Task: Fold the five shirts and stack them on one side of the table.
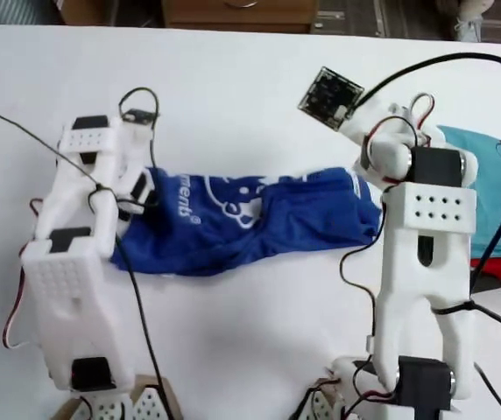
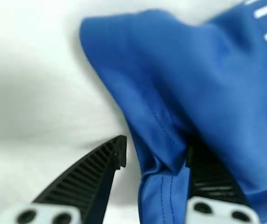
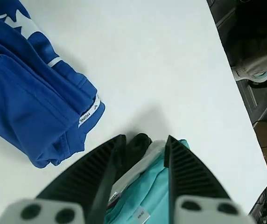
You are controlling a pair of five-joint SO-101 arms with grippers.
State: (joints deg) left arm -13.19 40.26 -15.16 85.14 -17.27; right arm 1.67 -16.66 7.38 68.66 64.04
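Table [image 1: 233, 79] bears blue shirt [image 1: 233, 219] within left end effector [image 2: 154, 156].

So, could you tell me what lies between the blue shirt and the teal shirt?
Bare white table, seen in the right wrist view between blue shirt and teal shirt.

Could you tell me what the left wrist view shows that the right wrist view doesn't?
Left wrist view: the left hand, open, with a fold of the blue shirt between its fingers. Right wrist view: the right hand, open over a teal shirt, and the table's far edge with the room beyond. Both: the blue shirt on the white table.
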